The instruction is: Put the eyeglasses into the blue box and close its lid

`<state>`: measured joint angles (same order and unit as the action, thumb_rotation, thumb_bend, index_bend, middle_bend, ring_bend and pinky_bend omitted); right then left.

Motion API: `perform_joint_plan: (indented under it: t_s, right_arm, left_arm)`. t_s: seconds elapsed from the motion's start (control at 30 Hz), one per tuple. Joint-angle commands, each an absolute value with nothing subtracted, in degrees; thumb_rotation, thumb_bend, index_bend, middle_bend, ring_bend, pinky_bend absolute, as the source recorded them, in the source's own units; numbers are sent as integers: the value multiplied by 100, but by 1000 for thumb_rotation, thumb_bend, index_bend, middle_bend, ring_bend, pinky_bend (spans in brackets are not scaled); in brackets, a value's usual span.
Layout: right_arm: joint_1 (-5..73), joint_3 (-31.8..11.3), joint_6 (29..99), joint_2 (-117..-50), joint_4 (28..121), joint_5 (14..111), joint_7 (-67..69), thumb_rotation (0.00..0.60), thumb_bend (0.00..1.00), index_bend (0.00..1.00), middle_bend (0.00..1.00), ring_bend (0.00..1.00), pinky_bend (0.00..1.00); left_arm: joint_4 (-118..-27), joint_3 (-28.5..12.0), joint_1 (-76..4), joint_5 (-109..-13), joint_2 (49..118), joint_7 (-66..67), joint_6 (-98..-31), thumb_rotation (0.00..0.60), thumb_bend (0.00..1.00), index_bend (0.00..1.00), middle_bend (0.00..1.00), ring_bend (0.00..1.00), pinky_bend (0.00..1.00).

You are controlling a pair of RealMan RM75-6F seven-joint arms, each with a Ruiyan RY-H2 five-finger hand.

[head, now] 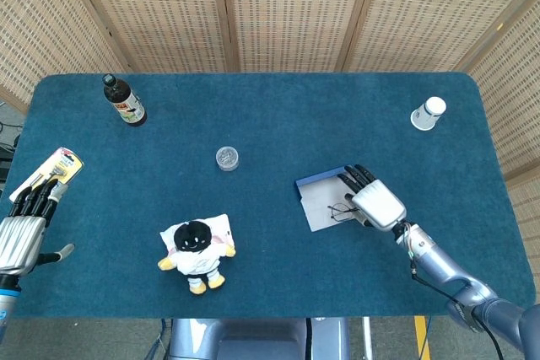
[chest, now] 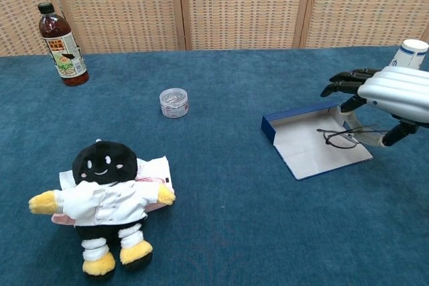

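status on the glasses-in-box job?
Done: the right hand has the eyeglasses pinched and lifted off the table. In hand: they hang over the open blue box, not yet released. Left: set them down inside, let go, then close the lid, which isn't shut yet. The left hand sits idle at the table's edge.
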<state>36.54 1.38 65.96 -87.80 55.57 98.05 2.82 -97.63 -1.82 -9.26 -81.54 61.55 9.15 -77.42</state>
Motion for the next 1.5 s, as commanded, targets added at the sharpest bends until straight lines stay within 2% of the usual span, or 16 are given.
perform_joint_plan:
  t_s: [0.03,0.23,0.63,1.27,1.5]
  right_arm:
    - [3853,-42,6378,-8697,5839,9663,107,600,517,601,153,0,104]
    - [4090,-254,5948,-8883,6022,9357,-130,600,517,601,158,0,112]
    - [4340,-234,5569,-9513,5421,9235,-437,600,517,601,164,0,126]
    - [4531,-253,5210,-9774,4940,8998,-692,600,517,601,164,0,126]
    - [4627,-390,5089,-9894,4788,8809,-803,600,517,601,164,0,133]
  left_arm:
    - [-9755,-188,-939,-8133,6150,904,-7719,600,0,0,0,0,0]
    - [-9739,-211,-955,-8069,6126,826,-7684,600,0,0,0,0,0]
    - [-9709,-250,-1000,-7972,6050,628,-7585,600,0,0,0,0,0]
    - [-9670,-262,-1040,-7890,6032,547,-7502,600,0,0,0,0,0]
    - [-9662,-268,-1055,-7852,6029,537,-7473,600,0,0,0,0,0]
